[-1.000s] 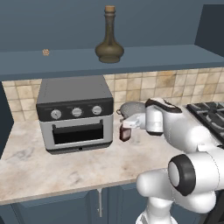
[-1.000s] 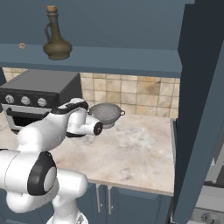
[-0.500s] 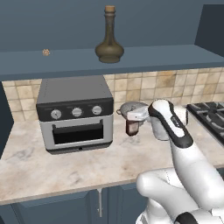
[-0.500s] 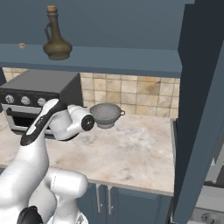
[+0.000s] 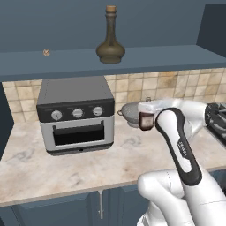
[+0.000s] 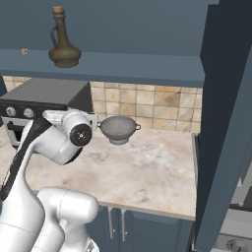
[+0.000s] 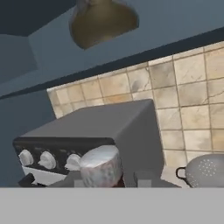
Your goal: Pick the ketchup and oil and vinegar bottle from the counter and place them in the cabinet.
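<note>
The cabinet [image 5: 145,57] is running as a long shelf recess above the toaster oven [image 5: 76,112], and the oil and vinegar bottle [image 5: 110,37] is already standing on its board, up and a little right of the oven. The counter [image 5: 66,165] is stretching under the oven, with a metal colander [image 5: 130,114] sitting just right of the oven against the backsplash.

The arm has been rising over the last second: earlier the gripper [image 5: 147,120] was low beside the oven, near the countertop, and now it is hanging higher, off the oven's right side, level with its control knobs. The ketchup [image 5: 146,119] is coming up with it, clear of the counter. The fingers are clamping the ketchup; in the hand view its cap [image 7: 100,166] is sitting between the two tips. By my reading the lift is under way and half the task is done.

The shelf's front edge is overhanging the oven, so the bottle probably needs to swing out before going up. Open board is lying right of the flask.
</note>
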Motion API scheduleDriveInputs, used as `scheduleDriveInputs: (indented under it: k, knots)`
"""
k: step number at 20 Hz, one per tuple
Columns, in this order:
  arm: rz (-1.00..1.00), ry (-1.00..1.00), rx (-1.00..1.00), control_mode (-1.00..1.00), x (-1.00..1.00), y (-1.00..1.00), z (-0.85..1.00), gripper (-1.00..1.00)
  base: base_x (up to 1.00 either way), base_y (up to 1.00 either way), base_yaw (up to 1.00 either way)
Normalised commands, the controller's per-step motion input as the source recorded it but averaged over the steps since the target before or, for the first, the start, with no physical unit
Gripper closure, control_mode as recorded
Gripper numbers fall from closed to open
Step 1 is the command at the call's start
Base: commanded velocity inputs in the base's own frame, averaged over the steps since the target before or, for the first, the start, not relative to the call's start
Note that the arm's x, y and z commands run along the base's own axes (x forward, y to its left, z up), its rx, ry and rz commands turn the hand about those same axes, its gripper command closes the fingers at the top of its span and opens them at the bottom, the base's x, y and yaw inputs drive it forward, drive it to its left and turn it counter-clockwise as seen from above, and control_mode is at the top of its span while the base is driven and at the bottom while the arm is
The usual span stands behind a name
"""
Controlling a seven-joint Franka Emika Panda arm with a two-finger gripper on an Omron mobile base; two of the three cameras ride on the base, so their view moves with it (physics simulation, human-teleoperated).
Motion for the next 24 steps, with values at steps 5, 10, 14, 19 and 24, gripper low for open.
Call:
scheduleDriveInputs:
  k: [5,10,14,19,24]
  knots:
    - [-0.14,0.01,-0.08,-1.00,-0.41,-0.40,0.85,1.00,0.00,0.00,0.00]
    - [-0.13,0.00,-0.11,-1.00,-0.39,-0.41,0.82,1.00,0.00,0.00,0.00]
    - [-0.12,0.00,-0.13,-1.00,-0.41,-0.47,0.61,1.00,0.00,0.00,0.00]
    - [-0.11,0.00,-0.13,-1.00,-0.36,-0.49,0.50,1.00,0.00,0.00,0.00]
    - [-0.04,-0.06,-0.03,-1.00,-0.30,-0.27,0.74,1.00,0.00,0.00,0.00]
